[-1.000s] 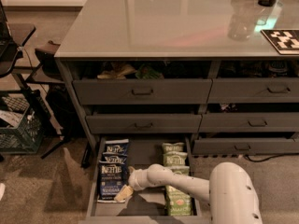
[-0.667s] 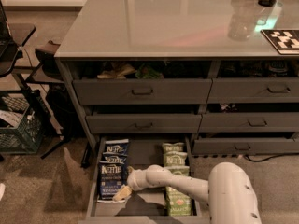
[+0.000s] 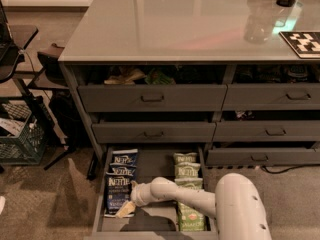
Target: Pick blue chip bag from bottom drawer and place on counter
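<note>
The bottom drawer [image 3: 150, 164] is pulled open at the cabinet's lower left. A column of dark navy blue chip bags [image 3: 119, 184] with white Kettle logos lies along its left side. Light green Kettle bags [image 3: 186, 171] lie along the right side. My white arm reaches in from the lower right. My gripper [image 3: 125, 209] sits at the nearest blue bag's lower right corner, fingers pointing down and left onto it. The glossy light-grey counter [image 3: 165, 24] tops the cabinet.
Handled grey drawers [image 3: 152, 98] sit above the open one, the top left holding snacks. A clear bottle [image 3: 257, 26] and a black-and-white marker tag [image 3: 302, 41] are on the counter's right. A green crate [image 3: 20, 139] and a black chair frame [image 3: 30, 84] stand left.
My arm and gripper have shifted slightly left, closer onto the nearest blue bag. The bags have not visibly moved.
</note>
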Robot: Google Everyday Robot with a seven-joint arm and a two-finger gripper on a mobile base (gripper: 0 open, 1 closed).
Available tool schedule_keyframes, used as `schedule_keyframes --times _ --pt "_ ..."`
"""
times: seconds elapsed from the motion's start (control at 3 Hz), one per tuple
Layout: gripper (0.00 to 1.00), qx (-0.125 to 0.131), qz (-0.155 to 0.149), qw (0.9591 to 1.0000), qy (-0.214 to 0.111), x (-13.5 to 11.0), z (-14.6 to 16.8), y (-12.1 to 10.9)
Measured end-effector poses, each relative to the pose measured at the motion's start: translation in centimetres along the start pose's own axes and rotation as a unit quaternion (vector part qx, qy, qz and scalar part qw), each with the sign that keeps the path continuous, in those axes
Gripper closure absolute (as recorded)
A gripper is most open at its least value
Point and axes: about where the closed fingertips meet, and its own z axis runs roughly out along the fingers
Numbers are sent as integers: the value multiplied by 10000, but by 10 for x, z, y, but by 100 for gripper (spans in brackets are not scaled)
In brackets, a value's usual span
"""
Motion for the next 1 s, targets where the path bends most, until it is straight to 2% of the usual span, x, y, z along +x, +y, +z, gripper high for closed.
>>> schedule_keyframes --times 0.33,0.67,1.0 --pt "13 -95 42 9999 39 0 11 3" --pt "32 -132 131 9998 60 3 18 2" --pt "56 -149 197 9997 79 6 21 2"
